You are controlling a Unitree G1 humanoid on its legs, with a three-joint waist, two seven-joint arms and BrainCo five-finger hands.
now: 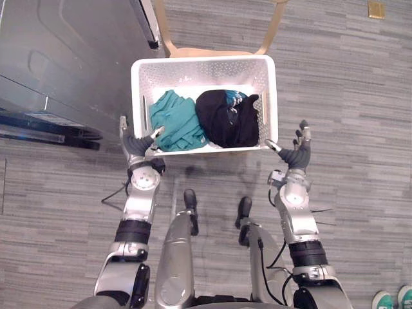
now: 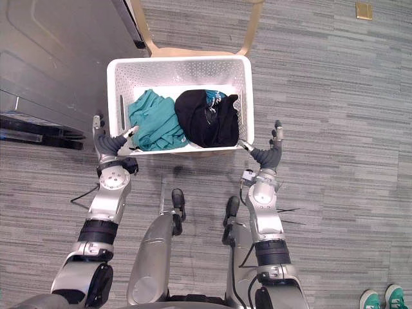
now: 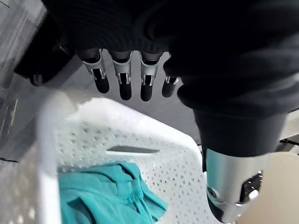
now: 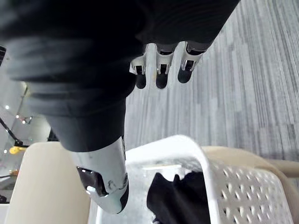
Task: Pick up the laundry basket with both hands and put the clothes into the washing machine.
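The grey washing machine (image 1: 64, 58) stands beyond the left hand (image 1: 136, 145). The white laundry basket (image 1: 270, 96) sits on a chair (image 1: 206, 51) with the clothes (image 1: 175, 122) inside. It lies between the left hand and right hand (image 1: 297, 153), whose fingers are spread wide. The thumbs perhaps touch its near corners, ready to clamp.

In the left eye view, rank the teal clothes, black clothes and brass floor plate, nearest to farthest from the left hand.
From the left hand:
1. teal clothes, left in the basket.
2. black clothes, right in the basket.
3. brass floor plate, far right corner.
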